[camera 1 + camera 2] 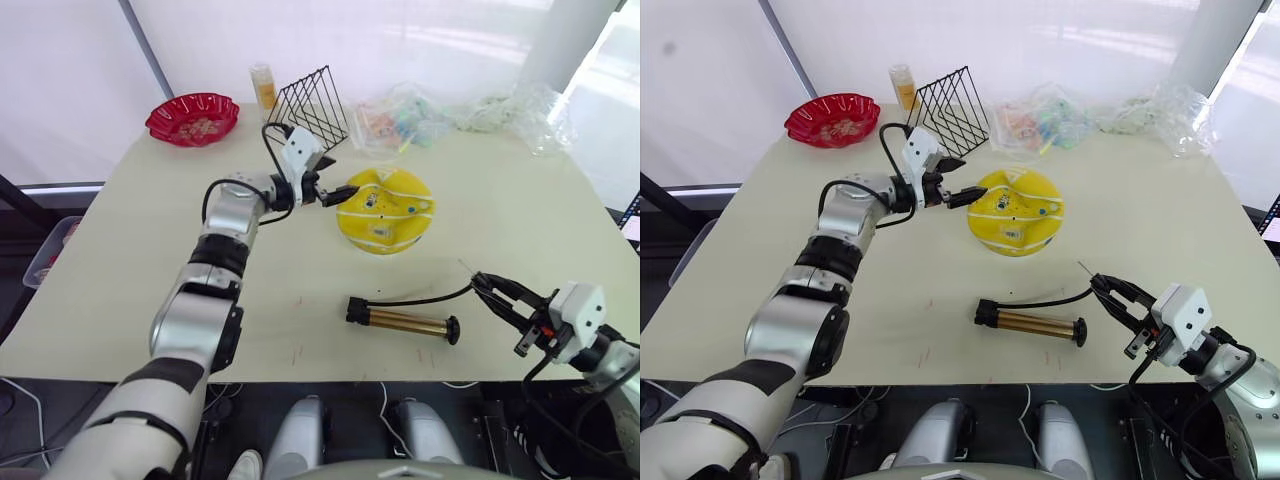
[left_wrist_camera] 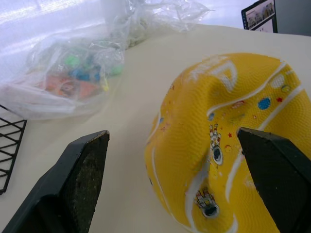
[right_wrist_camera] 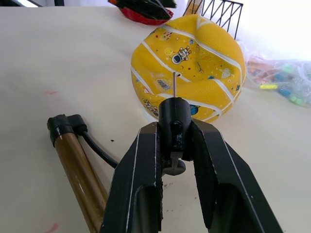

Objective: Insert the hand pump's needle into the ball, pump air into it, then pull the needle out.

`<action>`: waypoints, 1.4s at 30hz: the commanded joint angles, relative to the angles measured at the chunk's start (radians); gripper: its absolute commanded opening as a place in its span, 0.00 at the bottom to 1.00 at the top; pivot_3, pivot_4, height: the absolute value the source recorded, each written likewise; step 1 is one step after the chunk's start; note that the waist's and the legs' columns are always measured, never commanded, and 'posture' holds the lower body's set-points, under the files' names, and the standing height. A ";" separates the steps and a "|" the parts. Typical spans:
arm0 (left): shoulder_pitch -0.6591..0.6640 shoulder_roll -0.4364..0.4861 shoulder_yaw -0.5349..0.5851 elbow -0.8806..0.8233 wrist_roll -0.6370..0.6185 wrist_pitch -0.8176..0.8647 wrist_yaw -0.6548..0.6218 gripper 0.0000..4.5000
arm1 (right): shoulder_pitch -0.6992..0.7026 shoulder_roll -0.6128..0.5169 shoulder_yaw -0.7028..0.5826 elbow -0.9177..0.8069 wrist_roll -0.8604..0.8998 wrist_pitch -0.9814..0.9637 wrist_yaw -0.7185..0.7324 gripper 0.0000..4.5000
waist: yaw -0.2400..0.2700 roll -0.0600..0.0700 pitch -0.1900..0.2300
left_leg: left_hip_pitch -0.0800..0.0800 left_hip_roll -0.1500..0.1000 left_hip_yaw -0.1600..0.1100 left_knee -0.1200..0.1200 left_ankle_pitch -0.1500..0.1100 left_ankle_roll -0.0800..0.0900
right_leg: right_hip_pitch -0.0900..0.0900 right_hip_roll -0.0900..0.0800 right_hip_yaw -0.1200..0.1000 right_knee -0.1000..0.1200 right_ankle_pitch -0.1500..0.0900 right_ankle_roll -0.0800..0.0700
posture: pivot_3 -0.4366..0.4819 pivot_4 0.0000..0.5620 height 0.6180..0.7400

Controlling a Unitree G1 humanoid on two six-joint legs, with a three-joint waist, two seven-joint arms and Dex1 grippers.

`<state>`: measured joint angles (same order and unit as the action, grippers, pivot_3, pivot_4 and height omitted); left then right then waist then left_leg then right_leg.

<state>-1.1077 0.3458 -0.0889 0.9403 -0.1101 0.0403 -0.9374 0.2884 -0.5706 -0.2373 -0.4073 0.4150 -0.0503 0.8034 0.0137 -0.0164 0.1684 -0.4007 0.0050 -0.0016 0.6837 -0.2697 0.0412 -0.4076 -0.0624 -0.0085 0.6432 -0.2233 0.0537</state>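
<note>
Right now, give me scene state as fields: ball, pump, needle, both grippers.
ball: yellow, dented, on table
hand pump: lying flat near front edge, hose leading to right gripper
needle: held in right gripper, tip pointing toward ball, not inserted
left gripper: open, at ball's side
right gripper: shut on needle fitting

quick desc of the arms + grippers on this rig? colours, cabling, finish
Both arms: silver-grey shells with black joint bands. A white boxy module sits at each wrist, with a looping black cable. The left gripper and the right gripper each have two black wedge-shaped fingers; the right's show pale edge lines in its wrist view.
</note>
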 commanded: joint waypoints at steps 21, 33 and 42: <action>-0.128 -0.092 0.072 0.317 0.087 -0.045 0.085 0.01 | -0.036 0.032 0.009 -0.055 0.039 0.047 -0.048 0.08 | -0.004 -0.002 0.001 | 0.000 0.000 0.000 0.000 0.000 0.000 | 0.000 0.000 0.000 0.001 0.000 0.000 | 0.48 0.27 0.97; -0.010 -0.138 0.067 0.121 0.076 0.034 0.092 0.01 | -0.317 -0.052 0.110 -0.166 0.128 0.564 -0.237 0.08 | -0.001 -0.002 0.001 | 0.001 0.000 0.000 0.001 0.000 0.000 | 0.000 -0.001 0.001 0.004 0.001 0.000 | 0.48 0.27 0.97; 0.093 -0.176 0.038 -0.092 0.099 0.139 0.193 0.01 | -0.601 -0.102 0.183 -0.124 0.188 0.934 -0.316 0.08 | 0.002 -0.002 0.001 | 0.000 0.000 -0.002 0.002 0.000 0.000 | 0.000 -0.002 -0.001 0.004 0.001 0.000 | 0.48 0.27 0.97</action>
<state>-1.0266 0.1853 -0.0271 0.8933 -0.0219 0.1539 -0.7716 -0.2761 -0.6581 -0.0627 -0.5275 0.5942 0.8225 0.5018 0.0159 -0.0183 0.1695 -0.4005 0.0052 -0.0032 0.6859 -0.2695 0.0410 -0.4075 -0.0646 -0.0093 0.6474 -0.2224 0.0535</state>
